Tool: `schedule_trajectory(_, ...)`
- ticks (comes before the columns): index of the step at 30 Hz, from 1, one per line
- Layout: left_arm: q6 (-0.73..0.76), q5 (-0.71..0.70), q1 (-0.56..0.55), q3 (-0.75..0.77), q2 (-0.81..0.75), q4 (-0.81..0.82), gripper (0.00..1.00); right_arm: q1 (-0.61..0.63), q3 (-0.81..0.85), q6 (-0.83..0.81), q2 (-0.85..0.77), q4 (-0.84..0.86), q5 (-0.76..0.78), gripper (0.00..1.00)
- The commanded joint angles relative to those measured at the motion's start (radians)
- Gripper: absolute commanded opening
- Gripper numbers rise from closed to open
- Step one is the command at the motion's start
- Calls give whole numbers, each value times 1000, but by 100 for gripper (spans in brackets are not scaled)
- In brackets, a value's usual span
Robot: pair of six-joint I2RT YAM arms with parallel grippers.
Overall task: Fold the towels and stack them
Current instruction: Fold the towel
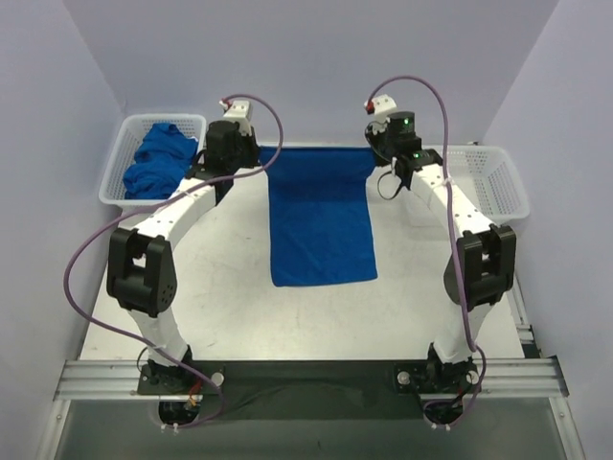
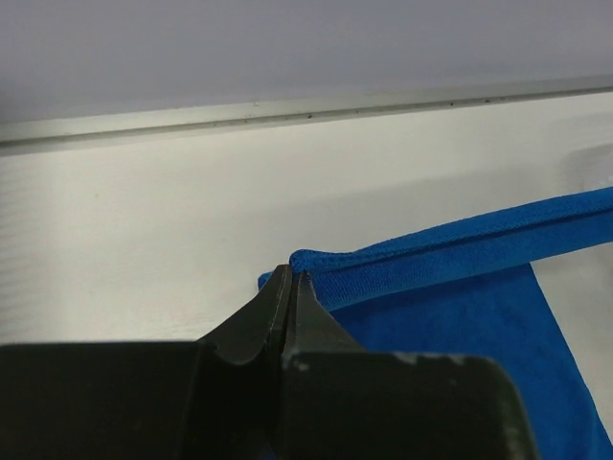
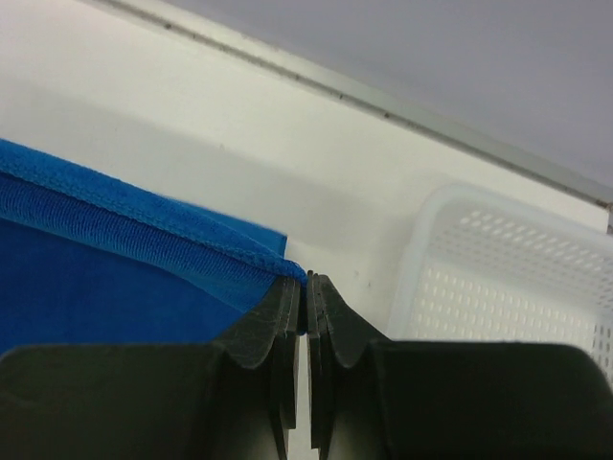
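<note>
Top view: we see blue towel [image 1: 321, 220] with far edge held up off tabletop [image 1: 230, 287], arms [image 1: 192, 201] at its far corners; other towels [image 1: 158, 158] heaped in left basket [image 1: 113, 182].
Left wrist: left end effector [image 2: 290, 278] clamped on corner hem.
Right wrist: right end effector [image 3: 306, 283] likewise clamped.
We judge bite thin: corner may slip, skewing fold. Cloth depth between jaws hidden.

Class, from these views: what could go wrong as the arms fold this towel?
1. Both the left tool and right tool pinch the blue towel only at its corner tips, so either may slip out.
2. The white basket sits close beside the right tool; a sideways move might knock it.
</note>
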Motion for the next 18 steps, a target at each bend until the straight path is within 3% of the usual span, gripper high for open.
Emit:
schedule_trajectory(1,-24,13,28,-98,-94,15,0,-29,-115,-4,-94,-15,50,0)
schedule_trajectory(11,-159,143,26,-385,-175,-89,0,-35,-293,213,-127,-196,-71,0)
schedule_trajectory(18,-177,179,26,-427,-137,-158,0,-41,-350,313,-119,-203,-108,0)
